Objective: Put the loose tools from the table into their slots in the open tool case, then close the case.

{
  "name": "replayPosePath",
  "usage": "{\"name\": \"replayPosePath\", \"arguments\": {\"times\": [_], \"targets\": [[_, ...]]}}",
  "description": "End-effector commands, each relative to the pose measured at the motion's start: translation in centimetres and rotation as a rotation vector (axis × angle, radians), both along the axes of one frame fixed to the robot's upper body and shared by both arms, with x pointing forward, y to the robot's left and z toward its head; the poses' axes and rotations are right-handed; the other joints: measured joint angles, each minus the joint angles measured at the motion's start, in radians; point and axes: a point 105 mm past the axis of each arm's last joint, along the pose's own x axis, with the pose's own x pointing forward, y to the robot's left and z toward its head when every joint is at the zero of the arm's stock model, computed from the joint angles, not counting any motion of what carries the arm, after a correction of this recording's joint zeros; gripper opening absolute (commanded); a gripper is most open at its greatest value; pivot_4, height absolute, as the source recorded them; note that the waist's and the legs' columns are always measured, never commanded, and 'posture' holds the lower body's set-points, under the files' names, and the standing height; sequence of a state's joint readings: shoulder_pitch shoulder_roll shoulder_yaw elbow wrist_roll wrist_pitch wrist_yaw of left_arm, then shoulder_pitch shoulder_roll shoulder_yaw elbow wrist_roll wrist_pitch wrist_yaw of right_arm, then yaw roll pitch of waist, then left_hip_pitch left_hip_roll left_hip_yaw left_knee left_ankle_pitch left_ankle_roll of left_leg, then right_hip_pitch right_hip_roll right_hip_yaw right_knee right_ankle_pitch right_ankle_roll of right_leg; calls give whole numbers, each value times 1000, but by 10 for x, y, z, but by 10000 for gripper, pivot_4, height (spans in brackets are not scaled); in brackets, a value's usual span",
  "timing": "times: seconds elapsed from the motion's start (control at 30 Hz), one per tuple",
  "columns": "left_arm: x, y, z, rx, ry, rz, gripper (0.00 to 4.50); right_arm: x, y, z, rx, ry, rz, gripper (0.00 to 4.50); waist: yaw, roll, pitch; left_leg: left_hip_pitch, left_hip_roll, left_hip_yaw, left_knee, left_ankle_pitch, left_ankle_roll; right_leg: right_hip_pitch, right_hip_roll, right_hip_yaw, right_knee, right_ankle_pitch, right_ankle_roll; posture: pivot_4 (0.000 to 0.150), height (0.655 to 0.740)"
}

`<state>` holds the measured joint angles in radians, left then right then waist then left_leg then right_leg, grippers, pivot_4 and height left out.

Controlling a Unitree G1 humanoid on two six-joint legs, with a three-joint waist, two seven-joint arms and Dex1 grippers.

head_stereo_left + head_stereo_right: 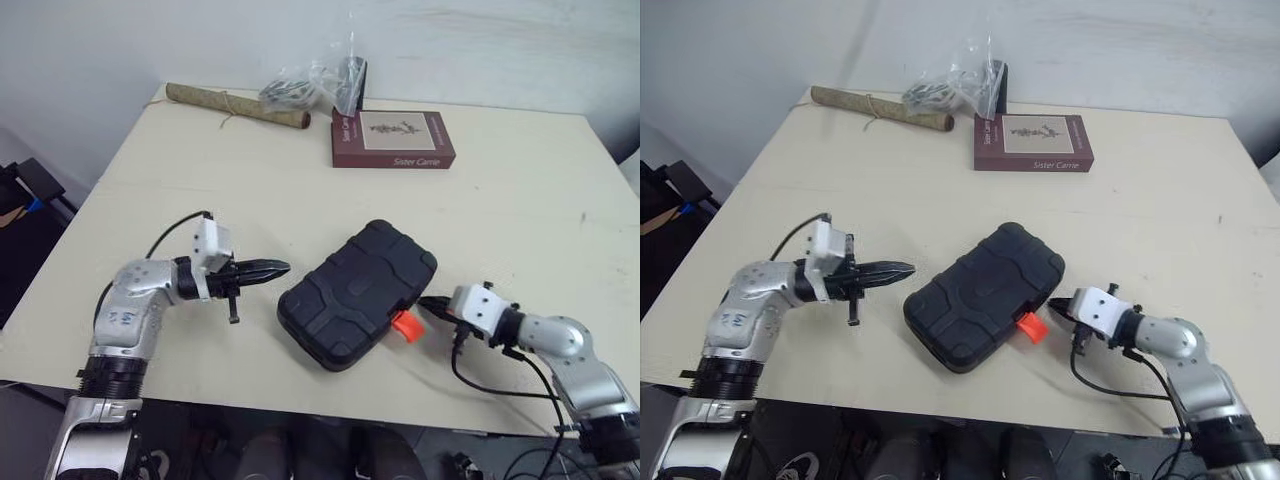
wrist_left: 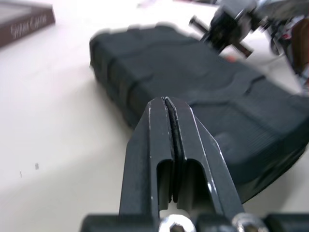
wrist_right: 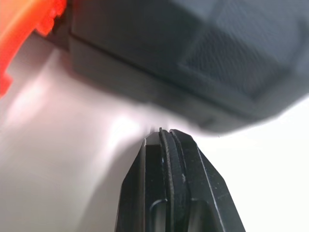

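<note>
Left gripper (image 1: 272, 268): fingers pressed together, empty, tip aimed at the tool case's near-left edge, just beside it; I can't tell if it touches. Tool case (image 1: 355, 290) sits mid-table (image 1: 200, 170), angled, lid down. I see no loose tools on the tabletop, so I judge loading done and we're on the close step. Orange latch (image 1: 404, 326) sticks out from the case's near-right side and looks unsnapped to me. Right gripper (image 1: 430, 304): fingers together too, holding nothing, tip right by the case wall beside the latch. Next move: brace the case with the left, push the latch flat with the right tip. Sister Carrie book (image 1: 392, 138) at the far edge is irrelevant.
</note>
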<state>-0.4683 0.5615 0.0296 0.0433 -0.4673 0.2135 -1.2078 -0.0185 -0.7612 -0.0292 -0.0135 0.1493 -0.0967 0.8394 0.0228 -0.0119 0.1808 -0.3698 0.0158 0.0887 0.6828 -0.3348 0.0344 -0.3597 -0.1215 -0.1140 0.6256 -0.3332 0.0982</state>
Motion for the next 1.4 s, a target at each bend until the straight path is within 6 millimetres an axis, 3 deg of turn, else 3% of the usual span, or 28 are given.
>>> {"name": "replayPosePath", "arguments": {"times": [0.03,0.1,0.23,0.4,0.63,0.77,0.87,1.07,1.2,1.4], "targets": [[-6,-28,15,4,-89,-117,37,-8,-2,39,141,-83,-50,739,3,1,1,0,0,0,0,0,0,0,0,0,0,0,0,1500,7400],[-1,-50,17,8,-114,-159,37,-19,4,54,215,-84,-55,739,5,2,1,0,-1,1,0,1,1,0,0,0,0,0,0,1500,7400],[5,-85,-3,127,-179,-247,37,-43,30,63,228,-18,24,739,0,2,0,0,0,1,0,0,1,0,3,0,0,0,1,1500,7400],[11,-104,-35,257,-173,-295,37,-55,58,67,245,31,111,739,-2,3,0,0,1,4,-2,0,0,-3,6,3,0,0,0,1500,7400],[14,-105,-63,354,-102,-288,37,-43,71,50,212,41,102,739,3,5,-1,2,1,3,-1,0,1,-1,3,3,-4,0,0,1500,7400],[13,-98,-74,372,-77,-269,37,-43,64,32,171,80,66,739,2,8,-4,2,1,3,-1,0,1,0,3,3,-4,0,0,1500,7400],[13,-93,-77,371,-60,-247,37,-52,55,15,120,119,58,739,3,9,-8,3,1,3,-1,0,2,1,3,3,-4,0,0,1500,7400],[13,-85,-77,374,-60,-233,37,-66,45,8,195,182,20,739,-4,13,-14,6,2,3,-2,-1,1,2,3,4,-4,0,0,1500,7400],[15,-87,-77,376,-62,-227,37,-60,48,-14,180,235,-15,739,-3,14,-14,7,2,3,-3,-1,1,3,3,4,-4,-1,-1,1500,7400],[20,-88,-83,437,-87,-213,37,-43,63,-23,214,243,-18,739,-2,16,-16,8,2,3,-3,-1,1,3,3,5,-4,-1,-1,1500,7400]]}}
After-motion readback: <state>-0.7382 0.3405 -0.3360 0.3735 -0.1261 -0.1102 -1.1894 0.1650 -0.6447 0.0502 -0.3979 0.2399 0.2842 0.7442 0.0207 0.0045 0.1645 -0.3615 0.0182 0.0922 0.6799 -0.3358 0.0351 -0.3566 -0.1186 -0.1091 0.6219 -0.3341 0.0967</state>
